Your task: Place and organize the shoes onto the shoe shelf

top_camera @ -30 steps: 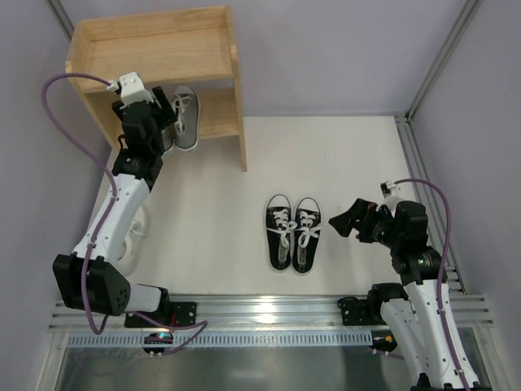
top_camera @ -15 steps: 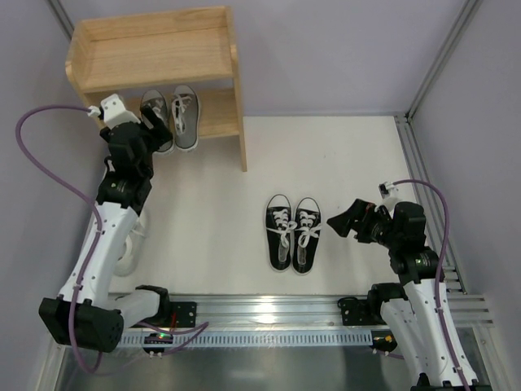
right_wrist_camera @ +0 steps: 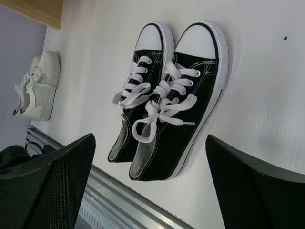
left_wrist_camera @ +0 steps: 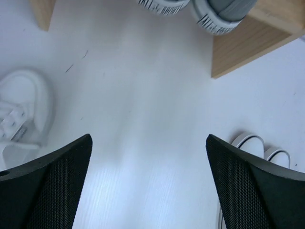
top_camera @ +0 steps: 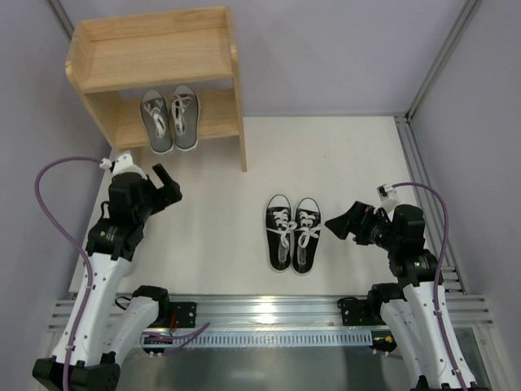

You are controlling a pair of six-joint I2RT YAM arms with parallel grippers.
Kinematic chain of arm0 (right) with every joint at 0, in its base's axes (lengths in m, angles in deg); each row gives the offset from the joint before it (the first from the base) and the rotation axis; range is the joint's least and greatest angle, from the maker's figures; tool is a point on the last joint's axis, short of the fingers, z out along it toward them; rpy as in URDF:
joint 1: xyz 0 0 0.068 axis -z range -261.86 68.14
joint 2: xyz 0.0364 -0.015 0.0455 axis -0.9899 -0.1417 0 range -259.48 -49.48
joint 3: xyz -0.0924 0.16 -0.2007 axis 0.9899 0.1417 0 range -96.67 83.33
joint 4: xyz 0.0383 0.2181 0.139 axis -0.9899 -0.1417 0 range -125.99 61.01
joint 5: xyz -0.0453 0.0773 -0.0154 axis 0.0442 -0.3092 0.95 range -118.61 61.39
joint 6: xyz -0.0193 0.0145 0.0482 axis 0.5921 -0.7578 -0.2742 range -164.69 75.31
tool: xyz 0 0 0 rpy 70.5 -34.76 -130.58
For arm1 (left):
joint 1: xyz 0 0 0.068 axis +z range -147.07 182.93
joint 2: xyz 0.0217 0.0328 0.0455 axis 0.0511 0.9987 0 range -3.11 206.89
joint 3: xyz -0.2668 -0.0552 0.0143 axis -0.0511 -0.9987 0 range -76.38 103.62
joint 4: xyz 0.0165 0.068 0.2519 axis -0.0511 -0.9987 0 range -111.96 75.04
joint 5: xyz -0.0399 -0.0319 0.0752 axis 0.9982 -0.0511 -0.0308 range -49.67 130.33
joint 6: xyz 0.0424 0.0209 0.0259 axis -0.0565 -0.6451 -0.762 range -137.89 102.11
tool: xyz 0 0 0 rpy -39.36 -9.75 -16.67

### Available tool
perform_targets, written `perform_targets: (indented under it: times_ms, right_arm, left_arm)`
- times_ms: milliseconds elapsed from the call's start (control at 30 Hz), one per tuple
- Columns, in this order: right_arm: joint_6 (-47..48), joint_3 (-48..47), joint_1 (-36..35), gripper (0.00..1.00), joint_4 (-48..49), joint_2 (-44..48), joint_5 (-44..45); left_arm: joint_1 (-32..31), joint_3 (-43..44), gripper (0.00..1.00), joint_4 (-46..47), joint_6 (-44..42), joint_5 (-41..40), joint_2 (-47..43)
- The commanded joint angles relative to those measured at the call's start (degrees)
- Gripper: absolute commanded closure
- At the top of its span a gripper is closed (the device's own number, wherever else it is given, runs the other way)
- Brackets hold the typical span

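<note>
Black mesh-faced fingers [left_wrist_camera: 47, 186] of the left tool [top_camera: 153, 194] stand wide apart with nothing between them. The tool hangs over the white counter [top_camera: 220, 163], a little in front of the shoe shelf [top_camera: 155, 49]. On the counter just to its left, seen from its wrist camera, lies a white sneaker [left_wrist_camera: 24, 109], laces up.

Beyond the tool, the grey sneakers [top_camera: 169, 118] sit side by side on the lower tier of the light wooden rack. Their ends reach the tier's front edge, and they lie roughly midway between the side panels. The rack stands in the far left corner of the counter.

On the right side, the right tool [top_camera: 343, 221] is also spread open and empty, raised off the counter and turned toward the black canvas pair [top_camera: 294, 232]. That pair rests near the middle of the counter, the two shoes touching. Their white toe caps point away from the arm bases and their white laces are loosely tied. The pair is well apart from the rack.
</note>
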Motion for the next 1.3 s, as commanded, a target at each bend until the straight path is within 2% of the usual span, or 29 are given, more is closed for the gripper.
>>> perform_targets:
  times_ms: [0, 100, 200, 400, 500, 700, 867, 967, 1000, 1100, 1267]
  right_arm:
    - [-1.43, 0.16, -0.4, 0.03, 3.45, 0.25, -2.54]
    - [-2.83, 1.21, -0.92, 0.03, 5.12, -0.27, -3.68]
    - [-4.5, 2.71, -2.5, 0.03, 6.7, -1.5, -4.91]
    - [-5.82, 4.91, -8.38, 0.03, 10.04, -3.7, -2.55]
    - [-6.26, 4.56, -13.04, 0.03, 10.75, -5.81, -0.44]
    - [-5.74, 1.75, -21.31, 0.03, 7.24, -8.09, 7.2]
    - [-6.0, -2.21, -29.81, 0.03, 1.27, -10.55, 19.22]
    - [-8.19, -4.4, -34.83, 0.03, 1.26, -14.33, 23.2]
    - [-9.07, -5.19, -39.11, 0.03, 1.26, -17.38, 27.21]
    - [-11.53, -10.45, -45.46, 0.03, -0.32, -24.15, 36.01]
    - [-15.57, -15.39, -49.26, 0.03, -2.69, -33.57, 42.36]
  left_arm:
    - [0.27, -1.41, 0.0, -12.87, -1.09, -1.18, -6.38]
    - [0.01, 1.38, 0.0, -18.83, -3.12, -4.77, -7.71]
    - [-0.08, 8.31, 0.0, -24.81, -4.96, -3.73, -2.98]
    - [0.01, 11.16, 0.0, -27.91, -8.57, -2.08, 9.66]
    - [0.01, 10.63, 0.0, -26.78, -7.87, -0.14, 11.62]
    - [0.09, 10.72, 0.0, -27.91, -5.41, 0.66, 10.31]
    - [0.01, 8.26, 0.0, -28.97, -3.65, 1.09, 5.83]
    - [0.01, 7.2, 0.0, -29.58, -3.12, 1.45, 2.23]
    - [0.01, 7.11, 0.0, -29.93, -3.21, 1.45, 1.52]
    - [0.01, 7.38, 0.0, -30.55, -3.56, 1.27, -0.68]
    - [0.01, 6.85, 0.0, -30.73, -4.26, 1.71, -1.65]
